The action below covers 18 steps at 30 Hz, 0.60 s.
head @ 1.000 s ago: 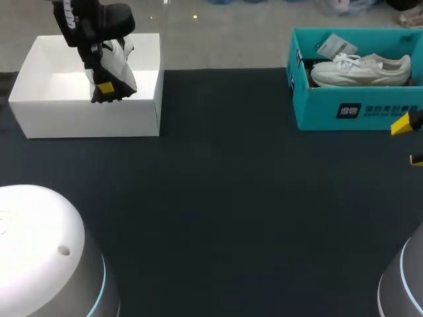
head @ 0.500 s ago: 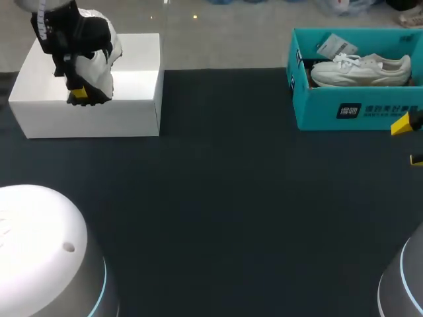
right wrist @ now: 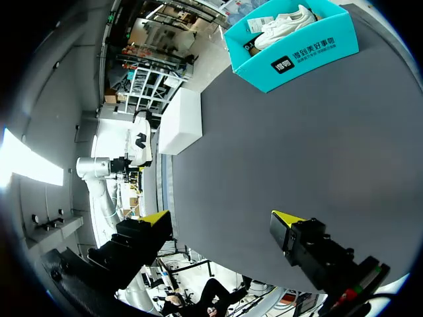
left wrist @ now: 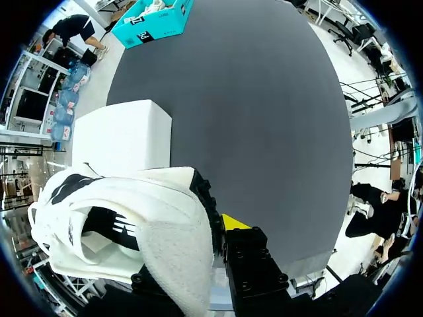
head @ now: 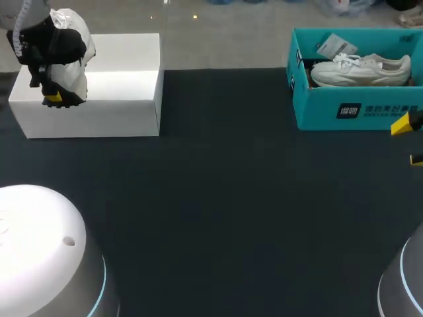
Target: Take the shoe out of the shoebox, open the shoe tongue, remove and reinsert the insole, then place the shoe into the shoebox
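Observation:
My left gripper [head: 55, 99] is shut on a white and black shoe [head: 71, 32], held in the air over the left end of the open white shoebox [head: 125, 109]. In the left wrist view the shoe [left wrist: 132, 218] hangs opening-up against the gripper [left wrist: 211, 228], with one yellow tip showing beside it and the other hidden by the shoe. The white shoebox [left wrist: 122, 135] lies ahead of it. My right gripper [head: 410, 141] stands open at the table's right edge, nothing between its fingers [right wrist: 220, 218].
A teal box [head: 357, 109] at the back right holds a white sneaker [head: 360, 69] and a paper tag. It also shows ahead of the right gripper as the teal box [right wrist: 297, 56]. Dark cloth covers the table [head: 225, 198].
My left arm has carried the shoe leftward and down, from over the white box's inside to over its left end. The right arm has not moved.

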### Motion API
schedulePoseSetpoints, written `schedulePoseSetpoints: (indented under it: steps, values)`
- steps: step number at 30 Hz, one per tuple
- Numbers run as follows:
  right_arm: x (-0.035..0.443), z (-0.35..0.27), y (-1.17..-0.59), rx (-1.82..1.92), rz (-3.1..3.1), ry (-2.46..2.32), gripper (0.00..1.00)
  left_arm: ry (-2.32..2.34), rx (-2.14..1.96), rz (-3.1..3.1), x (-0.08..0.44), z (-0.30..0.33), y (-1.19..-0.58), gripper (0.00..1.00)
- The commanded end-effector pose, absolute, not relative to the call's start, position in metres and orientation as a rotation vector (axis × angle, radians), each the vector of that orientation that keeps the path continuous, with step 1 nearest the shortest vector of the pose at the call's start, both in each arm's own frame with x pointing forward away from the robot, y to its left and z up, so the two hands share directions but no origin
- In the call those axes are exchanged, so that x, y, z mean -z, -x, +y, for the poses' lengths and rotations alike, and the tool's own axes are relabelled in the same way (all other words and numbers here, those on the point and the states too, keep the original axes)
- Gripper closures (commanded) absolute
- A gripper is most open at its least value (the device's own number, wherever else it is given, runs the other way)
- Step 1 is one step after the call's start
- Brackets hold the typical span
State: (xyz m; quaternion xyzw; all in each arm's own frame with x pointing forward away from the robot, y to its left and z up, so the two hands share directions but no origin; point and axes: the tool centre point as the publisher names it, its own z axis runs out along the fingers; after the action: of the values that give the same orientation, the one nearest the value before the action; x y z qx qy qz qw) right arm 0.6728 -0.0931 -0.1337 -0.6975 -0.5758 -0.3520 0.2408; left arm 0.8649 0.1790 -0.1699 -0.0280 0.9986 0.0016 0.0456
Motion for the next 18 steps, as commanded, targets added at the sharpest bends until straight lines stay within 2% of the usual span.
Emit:
schedulePoseSetpoints:
  steps: [1,18]
  values:
    - [0.134,-0.093,-0.672,0.963,-1.575,1.911,0.0,0.091,0.032,3.05,0.164,0.199,-0.878,1.0]
    - [0.134,-0.093,-0.672,0.963,-1.575,1.911,0.0,0.16,-0.035,3.109,0.155,0.216,-0.891,1.0]
